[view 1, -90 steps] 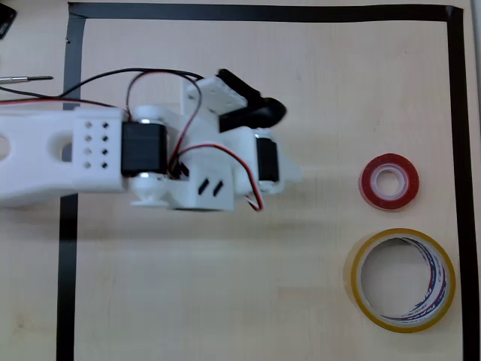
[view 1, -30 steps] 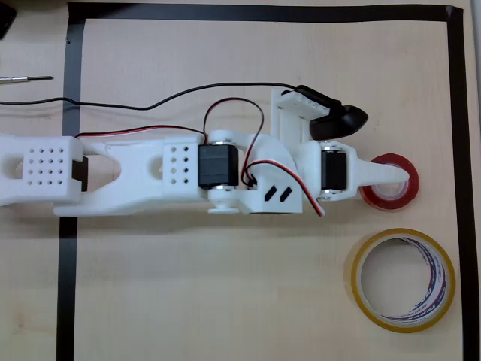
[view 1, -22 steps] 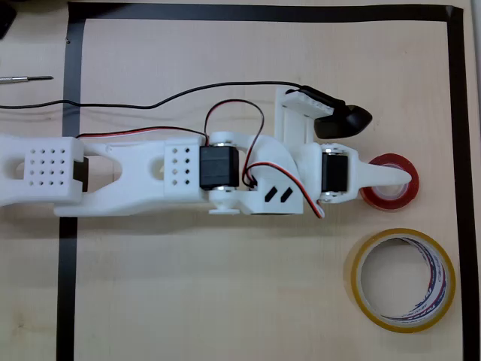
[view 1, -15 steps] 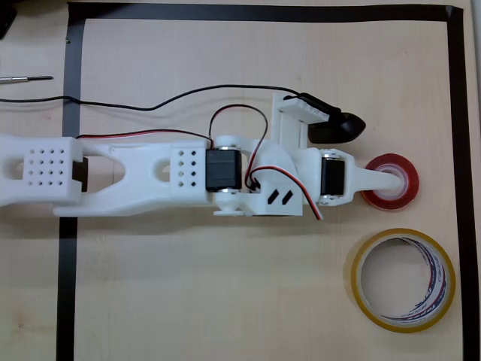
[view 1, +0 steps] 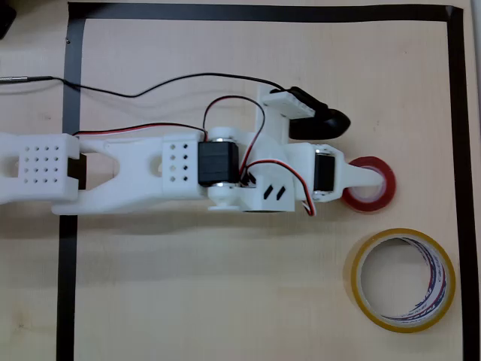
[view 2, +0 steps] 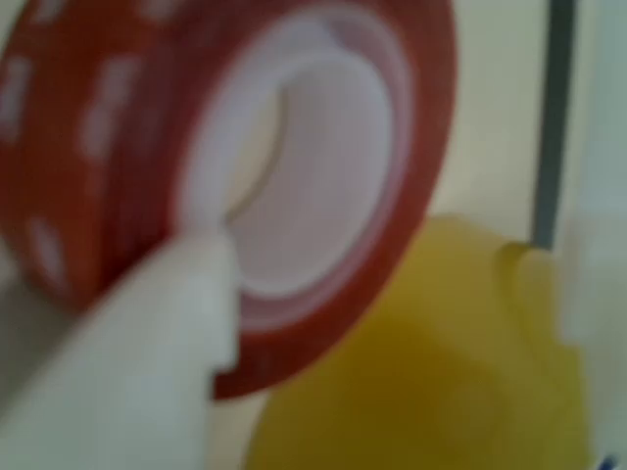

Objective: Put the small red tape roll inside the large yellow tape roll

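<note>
The bench (view 1: 225,301) is carrying everything inside a border of black tape (view 1: 458,113), and the white arm (view 1: 150,169) is stretching across it from the left of the overhead view.

The large yellow tape roll (view 1: 402,280) is lying flat near the lower right corner, its wide hole facing up and nothing sitting in it. So the placing itself is not yet done.

The small red tape roll (view 1: 370,185) is sitting up and to the left of the yellow one, apart from it, with the end effector (view 1: 366,177) reaching over it. One white finger (view 1: 359,176) is crossing the ring toward its hole. In the wrist view the red roll (view 2: 294,176) is looming close and tilted, a pale finger (view 2: 147,352) is pressing at its inner white core, and the yellow roll (view 2: 421,372) is showing blurred behind. The second finger is hidden, so I cannot tell whether the end effector is closing on the roll's wall, or how firmly.

By my judgement the pickup is under way; carrying across and lowering into the yellow hole are remaining.
</note>
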